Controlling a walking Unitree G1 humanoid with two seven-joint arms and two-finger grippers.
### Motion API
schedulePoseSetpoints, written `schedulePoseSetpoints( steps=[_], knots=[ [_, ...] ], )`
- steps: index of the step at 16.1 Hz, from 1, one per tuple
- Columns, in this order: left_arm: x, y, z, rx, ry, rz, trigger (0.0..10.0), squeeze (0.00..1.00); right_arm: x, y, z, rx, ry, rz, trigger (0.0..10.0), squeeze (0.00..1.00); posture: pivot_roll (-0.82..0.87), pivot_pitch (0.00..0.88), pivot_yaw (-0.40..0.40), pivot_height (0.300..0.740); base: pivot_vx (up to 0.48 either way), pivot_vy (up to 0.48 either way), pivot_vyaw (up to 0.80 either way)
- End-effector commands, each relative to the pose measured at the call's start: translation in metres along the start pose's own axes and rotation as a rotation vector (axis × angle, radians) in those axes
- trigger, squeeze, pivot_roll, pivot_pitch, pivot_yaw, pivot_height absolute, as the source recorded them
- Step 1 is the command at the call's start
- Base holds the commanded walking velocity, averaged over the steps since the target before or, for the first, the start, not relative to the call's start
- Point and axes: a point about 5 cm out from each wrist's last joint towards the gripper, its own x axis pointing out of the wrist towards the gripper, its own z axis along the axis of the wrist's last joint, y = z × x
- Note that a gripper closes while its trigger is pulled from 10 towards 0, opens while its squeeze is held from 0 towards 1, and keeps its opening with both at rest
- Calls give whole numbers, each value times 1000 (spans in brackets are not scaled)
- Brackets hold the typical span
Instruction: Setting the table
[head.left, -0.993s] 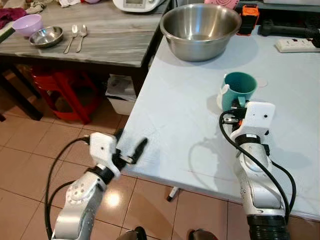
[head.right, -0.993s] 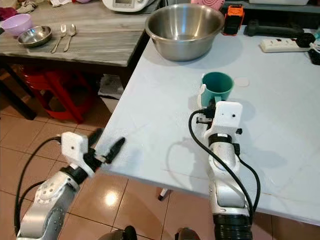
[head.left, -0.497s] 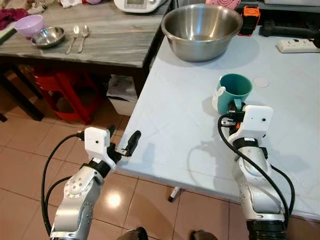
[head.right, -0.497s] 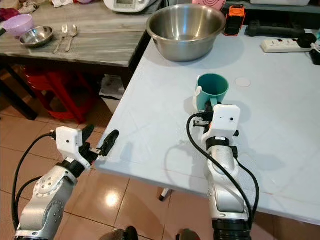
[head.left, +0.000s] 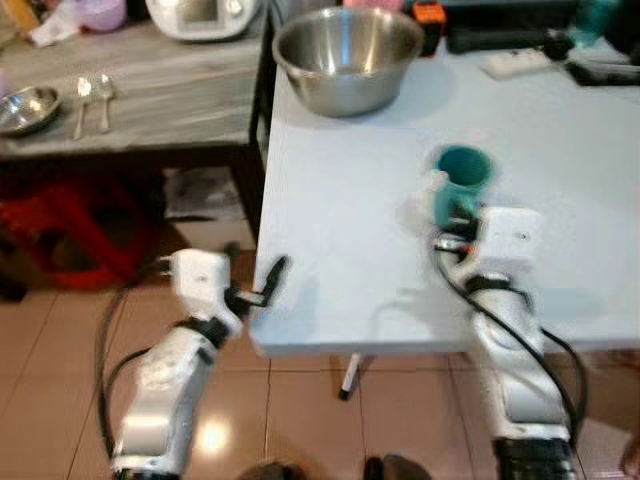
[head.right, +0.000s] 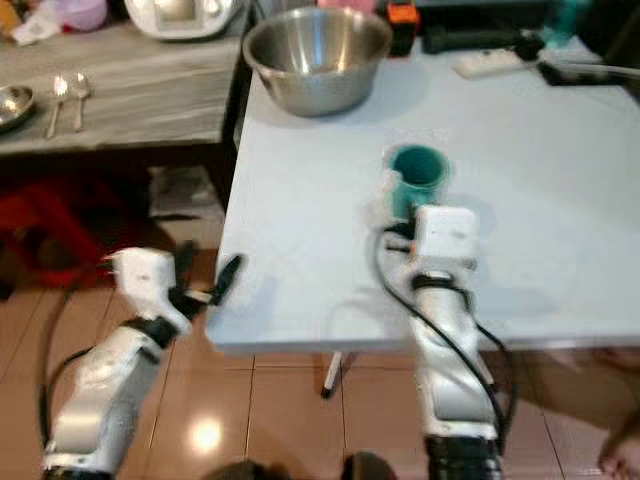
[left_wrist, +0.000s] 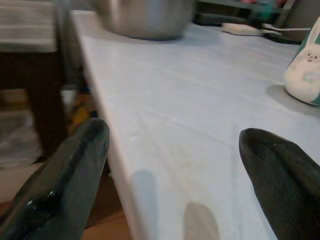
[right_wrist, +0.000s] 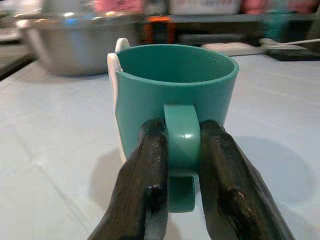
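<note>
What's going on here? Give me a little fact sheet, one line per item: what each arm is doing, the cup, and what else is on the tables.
Right gripper: shut on the handle of the cup, over the white table
Cup: teal, upright, with a white bunny figure on one side
Left gripper: open, empty, at the near left corner of the white table
White table: steel bowl at the far end, power strip farther right
Grey table: a fork and a spoon, small steel dish

No text, label, brand or number can be read — the blurred pictures carry nothing legible on anything.
</note>
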Motion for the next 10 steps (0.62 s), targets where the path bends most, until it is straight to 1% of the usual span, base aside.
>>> schedulePoseSetpoints(
  steps=[1, 6, 7, 10],
  knots=[
    [-5, 10, 0, 26, 6, 39, 10000, 0, 0, 10, 8, 23, -44, 37, 10000, 0, -116, 142, 84, 740, 0, 480, 0],
    [-3, 10, -1, 35, 0, 57, 10000, 0, 1, 14, 8, 8, -36, 63, 10000, 0, -115, 140, 87, 740, 0, 480, 0],
    [-3, 10, -1, 41, -2, 67, 10000, 0, 2, 17, 7, -51, -37, 72, 10000, 0, -115, 139, 88, 740, 0, 480, 0],
    [-3, 14, -1, 47, -3, 94, 10000, 0, 3, 17, 6, -43, -43, 83, 10000, 0, -112, 141, 87, 740, 0, 480, 0]
  ],
)
